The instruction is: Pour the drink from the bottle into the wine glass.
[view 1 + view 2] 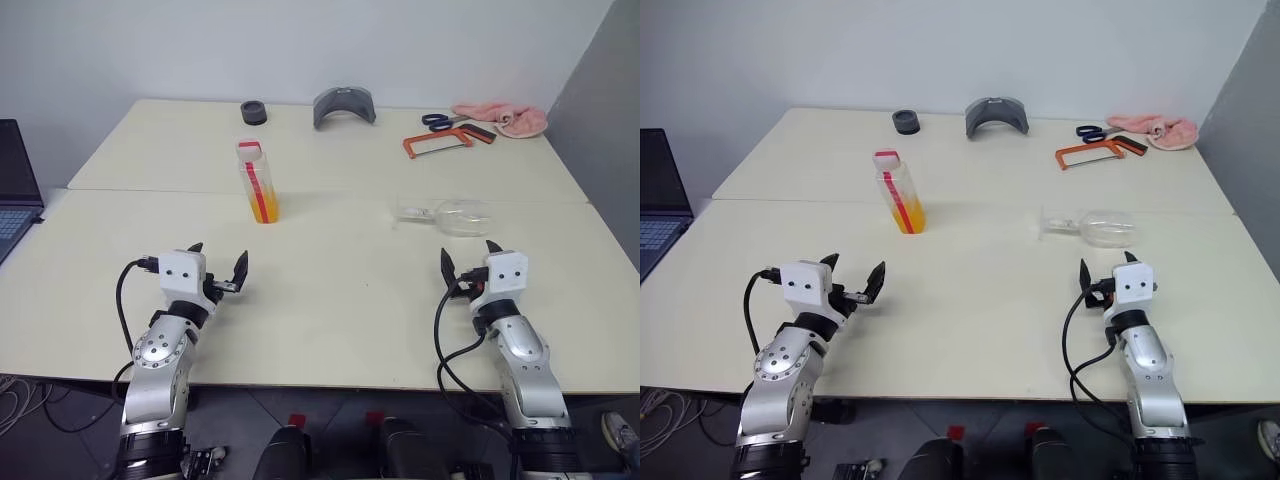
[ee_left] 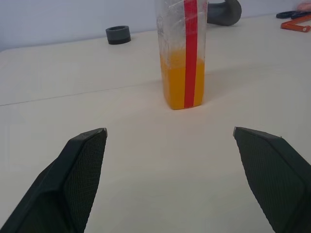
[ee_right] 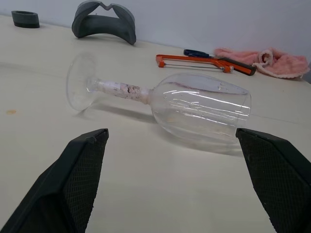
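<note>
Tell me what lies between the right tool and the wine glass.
Nothing: bare table separates the open right tool from the wine glass lying on its side, seen in the right wrist view.

Cream table [image 1: 330,330], black ring [image 1: 254,112] and grey curved piece [image 1: 344,105] at far edge, orange hacksaw [image 1: 437,144], blue-handled scissors [image 1: 440,121], pink cloth [image 1: 505,118] far right, laptop [image 1: 15,185] at left.

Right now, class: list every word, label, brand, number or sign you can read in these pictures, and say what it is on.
None can be read.
Bottle: its label is a plain red stripe with no lettering on it.
Wine glass: the stem carries white, speckled residue, not text.
Laptop: its keys are too small to read.
</note>
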